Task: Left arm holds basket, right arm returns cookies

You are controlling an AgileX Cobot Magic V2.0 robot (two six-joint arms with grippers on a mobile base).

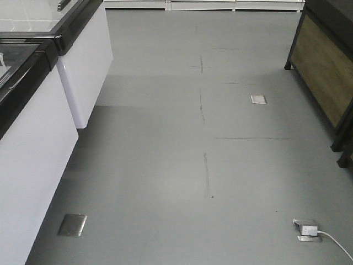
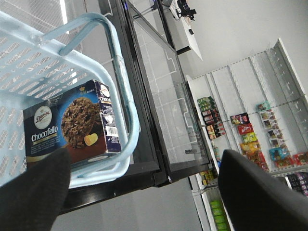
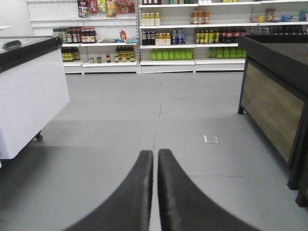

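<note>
Cookies (image 2: 67, 127) at basket (image 2: 134, 122) rim, right end effector (image 3: 155, 159) closed over floor (image 3: 120, 110)

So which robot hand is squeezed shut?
The right hand: its two black fingers sit side by side, almost touching, holding nothing. The left hand has its fingers spread wide apart.

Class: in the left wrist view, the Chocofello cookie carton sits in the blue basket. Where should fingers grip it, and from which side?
Grip the cookie carton across its two narrow sides, probably coming in through the open top of the basket. Its broad printed face looks towards that opening, the barcode side is exposed, and slotted walls block other approaches.
</note>
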